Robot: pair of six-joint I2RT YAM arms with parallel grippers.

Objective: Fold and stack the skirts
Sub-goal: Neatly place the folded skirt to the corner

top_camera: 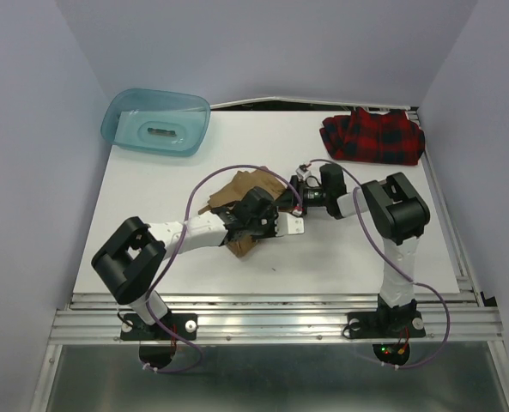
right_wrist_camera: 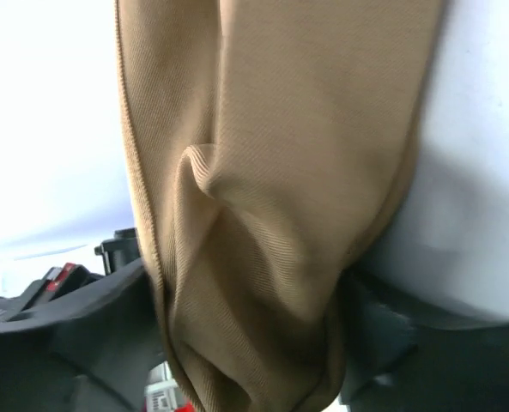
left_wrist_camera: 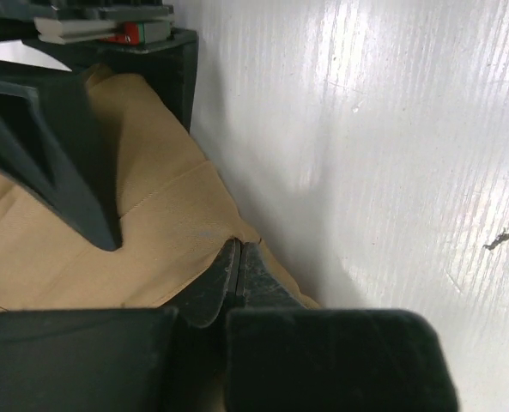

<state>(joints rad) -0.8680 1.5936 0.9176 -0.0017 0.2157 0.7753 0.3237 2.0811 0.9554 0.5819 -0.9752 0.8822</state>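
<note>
Top external, left end effector (left_wrist_camera: 239,249) clamps tan skirt (top_camera: 237,187), right end effector (right_wrist_camera: 245,343) spread, tub (top_camera: 117,120)

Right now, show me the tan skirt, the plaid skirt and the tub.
tan skirt (top_camera: 233,190), top view, far uncovered part
plaid skirt (top_camera: 374,137), top view, middle of the heap
tub (top_camera: 114,120), top view, left wall

Tan skirt (top_camera: 235,190) mostly hidden beneath left arm (top_camera: 207,230), right arm (top_camera: 333,199); right fingers (right_wrist_camera: 78,343) blurred, cropped.
</note>
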